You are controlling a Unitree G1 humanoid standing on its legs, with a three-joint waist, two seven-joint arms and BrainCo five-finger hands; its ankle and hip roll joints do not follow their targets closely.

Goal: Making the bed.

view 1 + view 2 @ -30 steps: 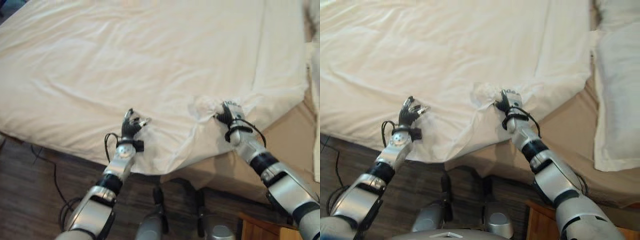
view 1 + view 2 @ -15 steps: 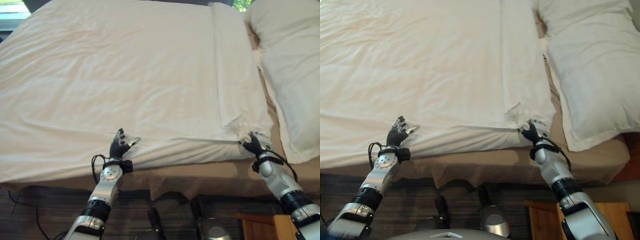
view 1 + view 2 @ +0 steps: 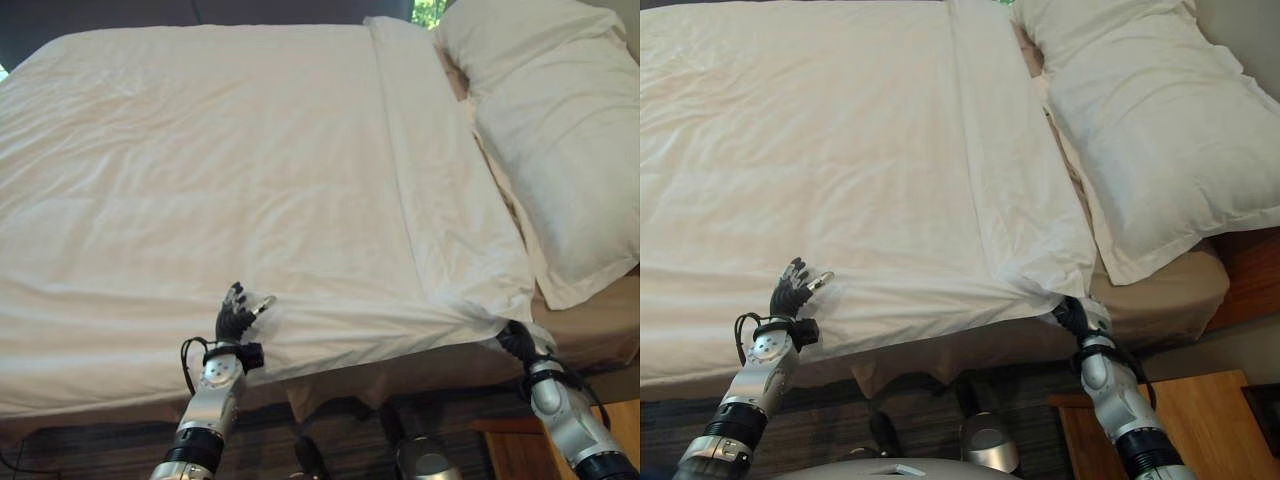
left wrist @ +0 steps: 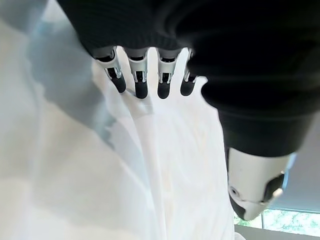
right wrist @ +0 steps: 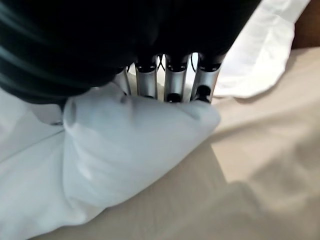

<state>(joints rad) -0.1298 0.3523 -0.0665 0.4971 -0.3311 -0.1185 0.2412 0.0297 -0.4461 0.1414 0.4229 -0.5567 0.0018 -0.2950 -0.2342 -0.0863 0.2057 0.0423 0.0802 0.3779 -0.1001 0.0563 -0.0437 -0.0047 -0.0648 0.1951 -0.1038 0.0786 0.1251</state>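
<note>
Here, in the left eye view, the white duvet [image 3: 230, 170] covers most of the bed [image 3: 590, 330], its long near edge running from about 9 o'clock to 4 o'clock along the mattress side. The left hand [image 3: 236, 318] sits on that edge at roughly 7 o'clock, and the right hand [image 3: 517, 342] is at the duvet's folded corner near 4 o'clock, so the two hands mark out the line of the hem. The pillow [image 3: 555, 130] lies at 2 o'clock, just beyond the folded band.

In the right eye view, the corner hangs just off the mattress side above the right hand, with tan sheet bare between it and the pillow; the right hand is clearly the nearer one to the head end, so any pull toward the pillow probably falls to it.

In the left wrist view, the left hand's fingers [image 4: 141, 85] lie straight against the duvet, thumb apart, holding nothing.

In the right wrist view, the right hand's fingers [image 5: 172, 80] wrap over a bunched lump of the duvet corner, clamped on it, over the tan sheet [image 5: 260, 165].
</note>
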